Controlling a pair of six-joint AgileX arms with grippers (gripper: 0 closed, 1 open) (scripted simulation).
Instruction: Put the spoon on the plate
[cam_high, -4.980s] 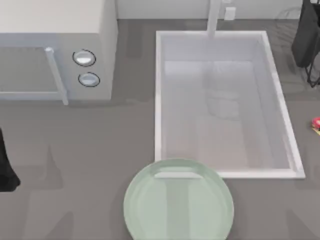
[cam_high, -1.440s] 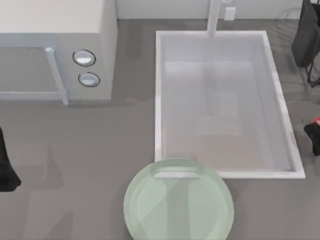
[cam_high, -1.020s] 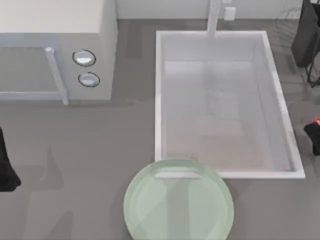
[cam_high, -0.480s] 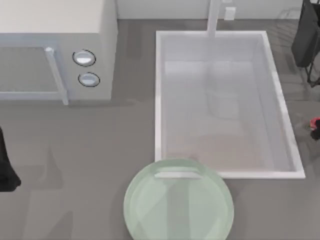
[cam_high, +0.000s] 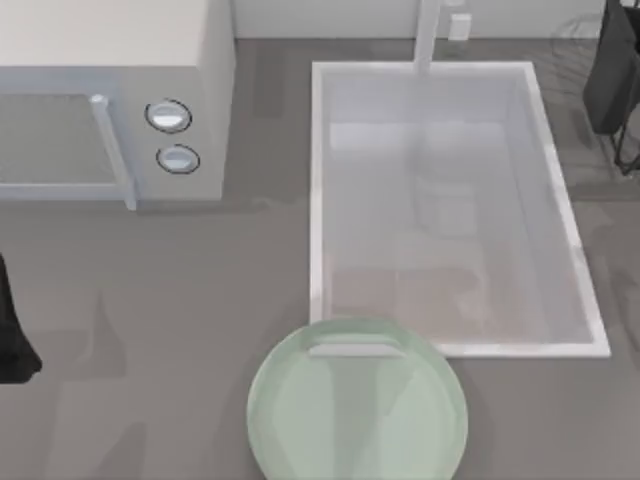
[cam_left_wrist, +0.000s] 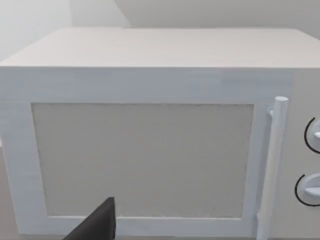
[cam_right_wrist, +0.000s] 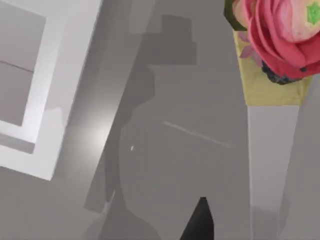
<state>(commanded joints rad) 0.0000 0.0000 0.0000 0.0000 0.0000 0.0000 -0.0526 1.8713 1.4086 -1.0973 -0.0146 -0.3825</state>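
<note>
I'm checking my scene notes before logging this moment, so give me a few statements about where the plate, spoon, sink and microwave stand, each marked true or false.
1. The plate lies near the top view's bottom edge, just below the sink. True.
2. The spoon already lies on the plate. False: the plate is bare; the right wrist view shows the spoon's red-pink flower end above the grey table.
3. The microwave door stands open. False: the left wrist view shows it closed.
4. The microwave stands at the table's left, the sink at its right. True.
5. The sink holds dishes. False: nothing lies in it.
</note>
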